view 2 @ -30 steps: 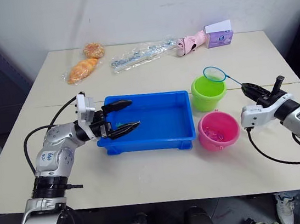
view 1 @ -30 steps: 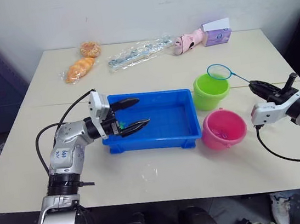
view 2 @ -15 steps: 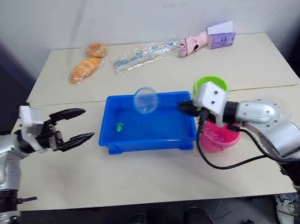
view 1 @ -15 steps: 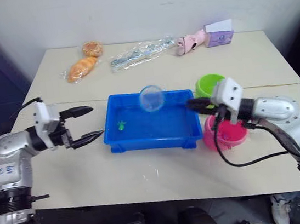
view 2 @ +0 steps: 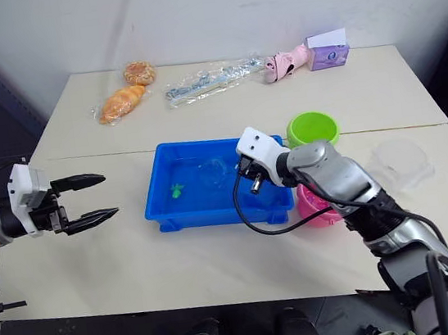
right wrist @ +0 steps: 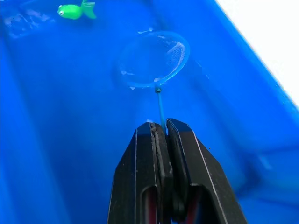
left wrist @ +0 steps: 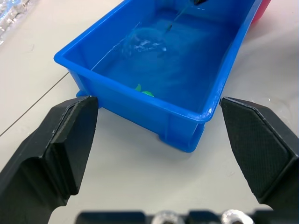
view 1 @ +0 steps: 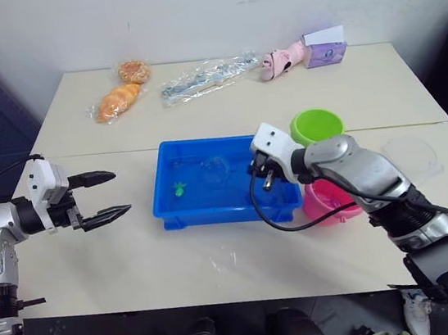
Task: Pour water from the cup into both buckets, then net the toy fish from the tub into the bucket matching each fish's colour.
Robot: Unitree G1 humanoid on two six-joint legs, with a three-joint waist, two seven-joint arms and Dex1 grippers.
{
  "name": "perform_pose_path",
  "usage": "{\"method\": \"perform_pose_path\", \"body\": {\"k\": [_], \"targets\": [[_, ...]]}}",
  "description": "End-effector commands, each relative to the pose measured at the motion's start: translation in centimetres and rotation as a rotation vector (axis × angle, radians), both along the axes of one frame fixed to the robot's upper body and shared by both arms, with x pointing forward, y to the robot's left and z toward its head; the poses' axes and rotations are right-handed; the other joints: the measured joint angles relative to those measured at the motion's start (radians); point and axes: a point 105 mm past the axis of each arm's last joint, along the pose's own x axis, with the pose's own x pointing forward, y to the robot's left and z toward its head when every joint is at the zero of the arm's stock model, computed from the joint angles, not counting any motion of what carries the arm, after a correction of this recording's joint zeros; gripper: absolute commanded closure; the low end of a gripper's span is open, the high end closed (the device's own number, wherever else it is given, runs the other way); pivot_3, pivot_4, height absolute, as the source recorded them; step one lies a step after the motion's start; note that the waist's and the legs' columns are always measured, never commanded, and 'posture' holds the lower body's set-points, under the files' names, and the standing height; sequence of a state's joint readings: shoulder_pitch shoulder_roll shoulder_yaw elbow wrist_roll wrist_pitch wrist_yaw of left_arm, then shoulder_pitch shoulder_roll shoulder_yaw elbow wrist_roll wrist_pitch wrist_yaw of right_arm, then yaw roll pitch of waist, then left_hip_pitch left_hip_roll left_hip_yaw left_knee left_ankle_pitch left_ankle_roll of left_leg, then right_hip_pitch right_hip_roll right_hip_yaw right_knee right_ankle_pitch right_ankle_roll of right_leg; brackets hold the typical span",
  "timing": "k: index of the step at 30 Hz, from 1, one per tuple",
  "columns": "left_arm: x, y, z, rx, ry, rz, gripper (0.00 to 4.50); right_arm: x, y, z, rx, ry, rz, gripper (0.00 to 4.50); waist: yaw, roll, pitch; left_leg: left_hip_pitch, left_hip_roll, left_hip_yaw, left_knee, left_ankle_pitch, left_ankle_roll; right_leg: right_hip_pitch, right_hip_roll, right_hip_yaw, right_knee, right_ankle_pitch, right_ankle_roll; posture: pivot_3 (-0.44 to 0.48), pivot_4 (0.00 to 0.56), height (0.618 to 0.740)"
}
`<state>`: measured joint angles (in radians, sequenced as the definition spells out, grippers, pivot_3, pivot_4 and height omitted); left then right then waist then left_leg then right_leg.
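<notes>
Right tool dips net into tub near green fish.

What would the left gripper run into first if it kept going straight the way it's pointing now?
Most likely the near wall of the blue tub. The left gripper is open and points across bare table at that wall, with nothing between them, though its exact height relative to the rim is unclear.

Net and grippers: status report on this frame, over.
Right gripper shut on net handle, hoop dipped in blue tub. Left gripper open, empty, beside tub. Green fish loose, clear of hoop. Nothing in the way.
</notes>
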<state>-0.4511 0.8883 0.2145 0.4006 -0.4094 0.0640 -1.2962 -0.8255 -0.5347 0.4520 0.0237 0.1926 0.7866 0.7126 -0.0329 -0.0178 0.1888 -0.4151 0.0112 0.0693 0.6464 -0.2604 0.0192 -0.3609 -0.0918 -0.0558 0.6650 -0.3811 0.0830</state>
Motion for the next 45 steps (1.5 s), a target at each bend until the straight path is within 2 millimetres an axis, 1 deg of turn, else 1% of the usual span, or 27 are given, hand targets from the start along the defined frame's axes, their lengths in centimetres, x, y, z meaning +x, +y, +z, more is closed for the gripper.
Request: {"method": "perform_pose_path", "body": {"k": [1, 5, 10, 15, 20, 22, 25, 31, 33, 37, 40, 45], "targets": [[0.0, -0.4, 0.9, 0.026, -0.036, -0.018, 0.03, -0.3, 1.4, 0.7, 0.004, -0.014, 0.055, 4.5, -0.001, 0.0, 0.0, -0.001, 0.0, 0.0, 0.0, 0.0, 0.0, 0.0, 0.0, 0.0, 0.001, 0.0, 0.0, 0.0, 0.15, 0.74], [0.0, -0.6, 0.7, 0.026, -0.033, -0.023, 0.03, -1.0, 3.0, 0.6, 0.023, 0.005, 0.108, 4.5, 0.0, 0.0, 0.0, -0.006, 0.0, 0.0, 0.003, 0.0, 0.0, -0.006, 0.0, 0.0, 0.005, 0.0, 0.0, 0.0, 0.15, 0.74], [0.1, -1.2, 0.6, 0.025, -0.029, -0.043, 0.03, -1.8, 4.7, 1.0, 0.104, 0.031, 0.139, 4.5, -0.002, 0.0, 0.0, -0.007, 0.0, 0.0, 0.003, 0.001, 0.0, -0.008, 0.0, -0.002, 0.007, 0.0, 0.0, 0.0, 0.15, 0.74], [0.3, -1.7, 0.8, 0.023, -0.035, -0.062, 0.03, -2.1, 4.8, 1.2, 0.139, 0.055, 0.14, 4.5, -0.001, 0.0, 0.0, -0.007, 0.0, 0.0, 0.003, 0.001, 0.0, -0.008, 0.0, -0.002, 0.008, 0.0, 0.0, 0.0, 0.15, 0.74], [0.6, -2.4, 1.3, 0.024, -0.048, -0.084, 0.03, -2.7, 4.5, 2.2, 0.236, 0.077, 0.138, 4.5, 0.002, 0.0, 0.0, -0.007, 0.0, 0.0, 0.003, 0.001, 0.0, -0.008, 0.0, -0.003, 0.008, 0.0, 0.0, 0.0, 0.15, 0.74], [0.6, -2.7, 1.4, 0.023, -0.054, -0.097, 0.03, -3.0, 4.0, 2.9, 0.291, 0.077, 0.132, 4.5, 0.002, 0.0, 0.0, -0.007, 0.0, 0.0, 0.003, 0.001, 0.0, -0.008, 0.0, -0.003, 0.008, 0.0, 0.0, 0.0, 0.15, 0.74], [0.7, -3.1, 1.8, 0.012, -0.063, -0.112, 0.03, -3.8, 2.3, 3.7, 0.359, 0.089, 0.11, 4.5, 0.002, 0.0, 0.0, -0.007, 0.0, 0.001, 0.002, 0.001, 0.0, -0.008, 0.0, -0.003, 0.007, 0.0, 0.0, 0.0, 0.15, 0.74], [1.2, -4.5, 2.4, -0.045, -0.091, -0.154, 0.03, -5.8, -1.1, 4.4, 0.379, 0.067, 0.081, 4.5, 0.006, -0.001, 0.0, -0.007, -0.001, 0.0, 0.003, 0.001, 0.0, -0.007, -0.001, -0.003, 0.007, 0.0, 0.0, 0.0, 0.15, 0.74], [1.2, -4.9, 2.3, -0.045, -0.091, -0.17, 0.03, -6.1, -1.7, 4.6, 0.382, 0.056, 0.064, 4.5, 0.006, -0.001, 0.0, -0.007, -0.001, 0.0, 0.003, 0.001, 0.0, -0.007, -0.001, -0.003, 0.006, 0.0, 0.0, 0.0, 0.15, 0.74], [1.2, -6.8, 2.5, -0.116, -0.09, -0.229, 0.03, -7.0, -4.6, 5.6, 0.39, 0.002, -0.003, 4.5, 0.005, -0.001, 0.0, -0.007, -0.001, 0.0, 0.002, 0.001, 0.0, -0.006, -0.001, -0.003, 0.006, 0.0, 0.0, 0.0, 0.15, 0.74], [1.2, -8.0, 2.6, -0.147, -0.099, -0.268, 0.03, -7.8, -6.0, 6.4, 0.399, -0.02, -0.029, 4.5, 0.006, -0.001, 0.0, -0.007, -0.001, 0.0, 0.002, 0.001, 0.0, -0.006, -0.001, -0.003, 0.005, 0.0, 0.0, 0.0, 0.15, 0.74], [1.5, -10.8, 3.6, -0.216, -0.154, -0.326, 0.03, -8.5, -8.7, 8.1, 0.421, -0.055, -0.11, 4.5, 0.007, -0.001, 0.0, -0.006, -0.001, 0.0, 0.002, 0.002, 0.001, -0.004, -0.001, -0.004, 0.003, 0.0, 0.0, 0.0, 0.15, 0.74]]}}
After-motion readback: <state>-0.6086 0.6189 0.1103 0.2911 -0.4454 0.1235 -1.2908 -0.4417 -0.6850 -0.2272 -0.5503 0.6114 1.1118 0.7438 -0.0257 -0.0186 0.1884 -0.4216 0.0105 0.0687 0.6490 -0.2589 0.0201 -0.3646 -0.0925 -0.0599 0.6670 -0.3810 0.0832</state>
